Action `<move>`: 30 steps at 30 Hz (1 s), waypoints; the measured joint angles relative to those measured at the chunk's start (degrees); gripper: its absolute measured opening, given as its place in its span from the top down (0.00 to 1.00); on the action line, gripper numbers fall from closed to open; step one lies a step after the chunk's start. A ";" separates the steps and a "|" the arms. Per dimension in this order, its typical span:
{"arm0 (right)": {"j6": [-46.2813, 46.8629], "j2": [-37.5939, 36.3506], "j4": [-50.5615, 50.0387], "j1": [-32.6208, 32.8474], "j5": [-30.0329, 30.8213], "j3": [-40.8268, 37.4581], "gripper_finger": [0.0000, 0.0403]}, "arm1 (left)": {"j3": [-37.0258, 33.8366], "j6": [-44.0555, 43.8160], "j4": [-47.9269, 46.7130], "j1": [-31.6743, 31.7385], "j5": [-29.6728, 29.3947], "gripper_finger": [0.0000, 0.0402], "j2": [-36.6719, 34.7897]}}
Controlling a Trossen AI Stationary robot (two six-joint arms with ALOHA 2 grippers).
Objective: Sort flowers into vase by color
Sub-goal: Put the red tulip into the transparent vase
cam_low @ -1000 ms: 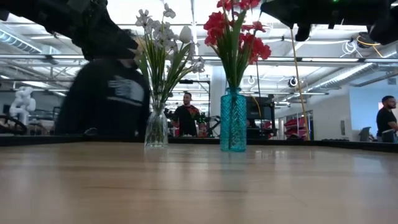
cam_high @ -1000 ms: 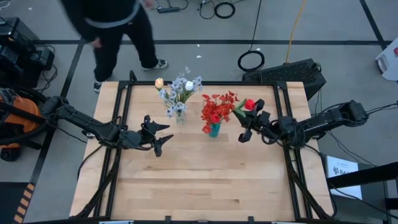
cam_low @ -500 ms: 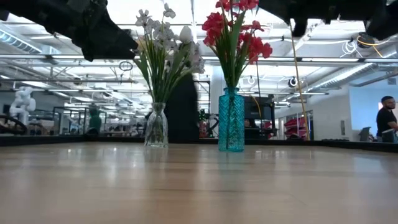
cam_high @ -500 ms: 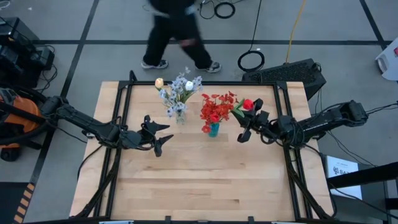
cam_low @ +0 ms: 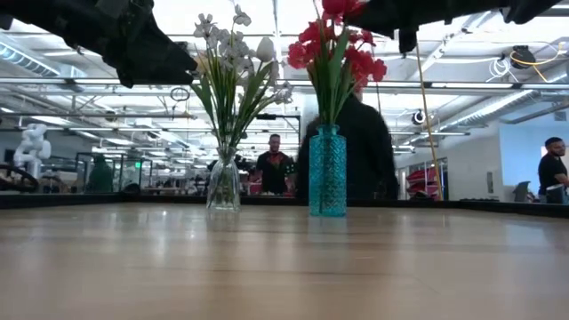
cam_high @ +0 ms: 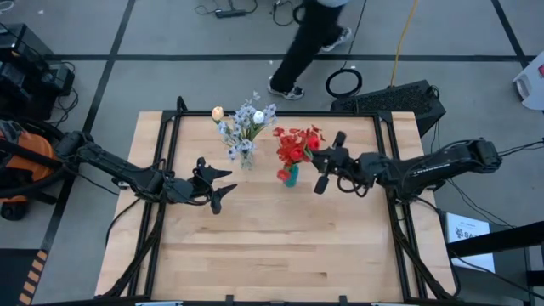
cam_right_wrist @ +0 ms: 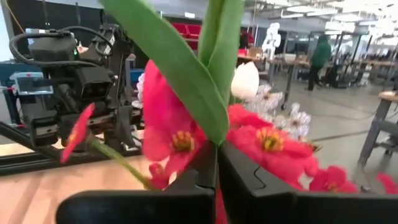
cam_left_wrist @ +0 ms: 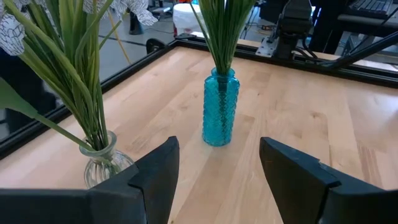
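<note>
A teal glass vase (cam_high: 291, 177) (cam_low: 326, 173) stands on the table and holds red blossom clusters (cam_high: 293, 146). To its left, a clear glass vase (cam_high: 246, 158) (cam_low: 223, 182) holds pale lavender-white sprays and cream buds (cam_high: 246, 115). My right gripper (cam_high: 325, 161) (cam_right_wrist: 216, 171) hovers just right of the red blossoms, shut on a green-stemmed flower with a red bud (cam_high: 314, 136). My left gripper (cam_high: 219, 183) (cam_left_wrist: 217, 168) waits open, left of both vases and facing them. My right gripper pinches the flower's green stem and leaves (cam_right_wrist: 214, 140) between its two shut fingers (cam_right_wrist: 249, 186). The leaves rise out from between the fingers. The flower is lifted clear of the table beside the red blossoms; its lower stem end is hidden.
A person (cam_high: 310, 38) walks on the floor past the table's far edge, and more people stand in the room behind (cam_low: 553, 173). A black frame (cam_high: 382, 136) runs along the table's edges. Bare wood (cam_high: 280, 246) spreads over the near half.
My right gripper has moved toward the table's left, carrying the red-bud flower up against the red blossoms over the teal vase. The person behind the table has walked from its left side to its right. My left arm has kept still.
</note>
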 joint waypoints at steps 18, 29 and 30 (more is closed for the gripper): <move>4.61 9.54 -0.15 -0.07 0.13 -0.04 1.00 | 0.00 -0.02 0.02 0.00 0.00 0.43 0.00; 7.36 14.17 -0.25 -0.07 0.24 -0.04 1.00 | 0.00 -0.07 0.07 0.00 0.00 0.43 0.01; 7.38 14.50 -0.26 -0.04 0.24 -0.04 1.00 | 0.00 -0.07 0.07 0.00 0.00 0.43 0.01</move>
